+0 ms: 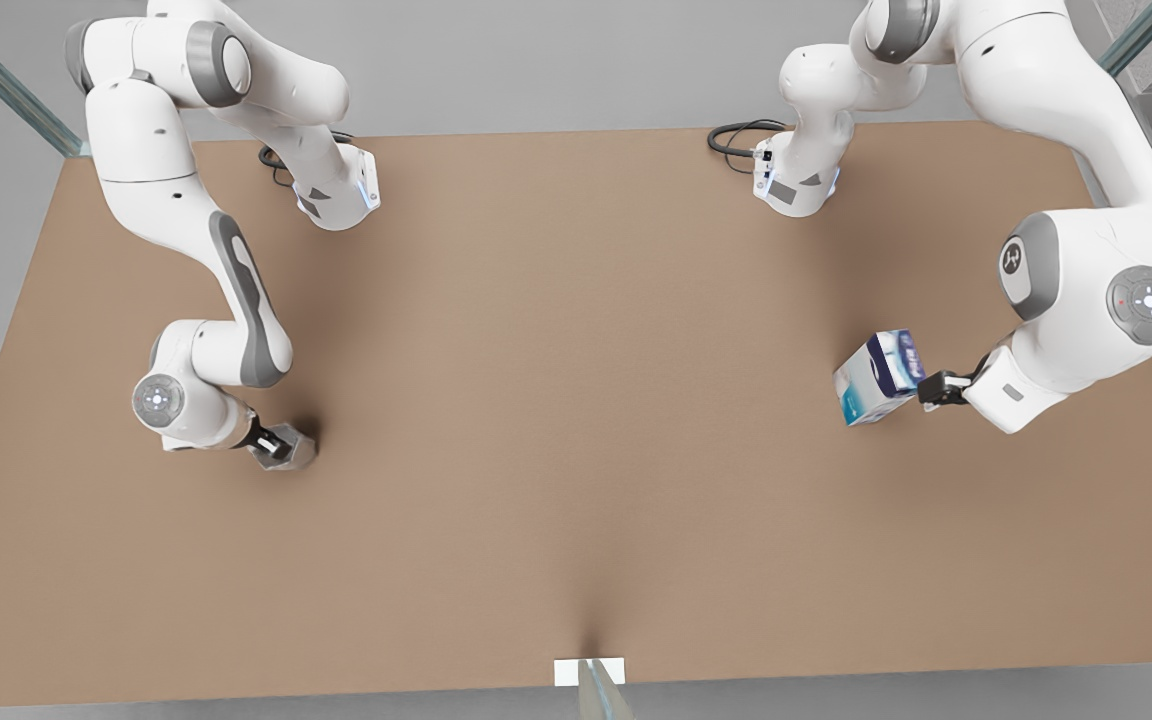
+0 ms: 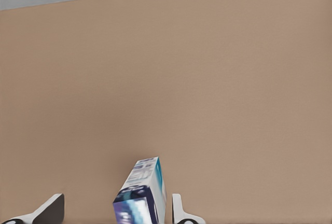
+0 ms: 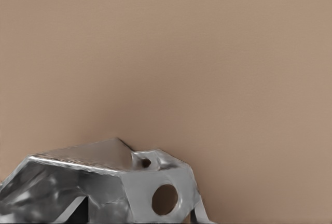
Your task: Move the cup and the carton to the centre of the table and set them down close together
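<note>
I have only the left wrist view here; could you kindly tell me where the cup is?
Observer: The cup is at the front view's left, low over the table, at the right gripper.
Operator: And where does my carton stand, please?
Observer: The carton is at the front view's right, tilted, with the left gripper at its end.
Operator: Are the two close together?
Observer: No, they are far apart, towards opposite sides of the table.

Lit evenly and softly from above; faint blurred shadows under the cup on the table; no glare.
</note>
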Robot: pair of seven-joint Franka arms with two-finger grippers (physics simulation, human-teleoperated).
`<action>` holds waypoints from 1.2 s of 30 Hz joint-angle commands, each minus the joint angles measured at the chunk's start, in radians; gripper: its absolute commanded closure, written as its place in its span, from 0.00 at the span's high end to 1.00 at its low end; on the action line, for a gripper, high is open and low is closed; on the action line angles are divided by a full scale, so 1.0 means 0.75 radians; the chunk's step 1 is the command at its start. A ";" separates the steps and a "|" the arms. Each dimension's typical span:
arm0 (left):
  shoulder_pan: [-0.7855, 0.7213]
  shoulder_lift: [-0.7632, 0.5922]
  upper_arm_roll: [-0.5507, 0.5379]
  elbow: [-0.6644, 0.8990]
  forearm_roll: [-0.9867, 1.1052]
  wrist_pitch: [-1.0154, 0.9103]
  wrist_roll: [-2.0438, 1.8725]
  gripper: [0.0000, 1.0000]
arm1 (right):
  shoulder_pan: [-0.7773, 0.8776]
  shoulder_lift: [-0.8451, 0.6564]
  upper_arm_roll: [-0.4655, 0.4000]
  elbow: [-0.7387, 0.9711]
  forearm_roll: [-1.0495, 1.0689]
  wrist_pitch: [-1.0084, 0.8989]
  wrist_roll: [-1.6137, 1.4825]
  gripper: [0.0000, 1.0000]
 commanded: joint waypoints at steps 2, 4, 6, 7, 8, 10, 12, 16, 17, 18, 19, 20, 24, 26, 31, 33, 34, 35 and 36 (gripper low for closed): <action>0.000 0.000 0.000 0.000 0.000 -0.002 0.000 1.00 | 0.002 -0.005 0.000 -0.004 0.000 0.000 0.000 0.35; 0.000 0.002 0.000 0.000 0.000 -0.002 0.000 1.00 | 0.014 -0.007 0.000 -0.004 0.000 -0.004 0.000 0.24; 0.000 0.002 0.000 0.000 0.000 0.000 0.000 1.00 | 0.020 -0.013 0.000 -0.004 -0.004 -0.006 0.000 0.21; 0.000 0.002 0.000 0.000 0.000 0.000 0.000 1.00 | 0.039 -0.015 0.002 -0.004 -0.004 -0.010 0.000 0.21; 0.000 0.002 0.000 0.000 0.000 0.000 0.000 1.00 | 0.045 -0.015 0.002 -0.004 -0.004 -0.010 0.000 0.21; 0.000 0.002 0.000 0.000 0.002 0.000 0.002 1.00 | 0.049 -0.015 0.000 -0.010 -0.008 -0.006 0.000 0.21; 0.000 0.002 0.000 0.000 0.002 0.000 0.000 1.00 | 0.049 -0.013 0.002 -0.008 -0.012 -0.006 -0.002 0.21; 0.000 0.002 0.000 0.002 0.002 0.000 0.002 1.00 | 0.049 -0.007 0.002 0.008 -0.012 -0.016 -0.013 0.21; 0.000 0.002 0.000 0.004 0.002 0.002 0.002 1.00 | 0.047 0.003 0.002 0.039 -0.012 -0.037 -0.025 0.21; 0.000 0.002 0.000 0.004 0.002 0.002 0.002 1.00 | 0.049 0.009 0.002 0.045 -0.012 -0.037 -0.023 0.21; 0.000 0.002 0.000 0.004 0.002 0.004 0.002 1.00 | 0.051 -0.005 0.010 0.053 -0.014 -0.039 -0.025 0.21; 0.000 0.002 0.000 0.002 0.002 0.004 0.002 1.00 | 0.084 -0.005 0.010 0.090 -0.014 -0.092 -0.021 0.21; 0.002 0.002 0.006 0.004 0.000 0.008 0.006 1.00 | 0.180 -0.036 0.016 0.227 -0.010 -0.258 0.010 0.21; 0.002 0.006 0.012 0.004 0.000 0.010 0.018 1.00 | 0.282 -0.021 0.016 0.341 -0.008 -0.301 0.075 0.21; 0.002 0.014 0.031 0.004 -0.004 0.010 0.024 1.00 | 0.399 0.064 0.080 0.579 -0.010 -0.405 0.112 0.21; 0.002 0.014 0.031 0.004 -0.002 0.010 0.012 1.00 | 0.475 0.134 0.090 0.683 -0.002 -0.393 0.098 0.21; 0.002 0.016 0.031 0.004 -0.002 0.010 0.008 1.00 | 0.530 0.173 0.090 0.744 -0.016 -0.395 0.088 0.21; 0.002 0.016 0.031 0.004 -0.002 0.010 0.008 1.00 | 0.575 0.199 0.092 0.791 -0.008 -0.391 0.086 0.21; 0.002 0.016 0.031 0.004 0.000 0.010 0.008 1.00 | 0.632 0.234 0.092 0.826 -0.002 -0.387 0.086 0.21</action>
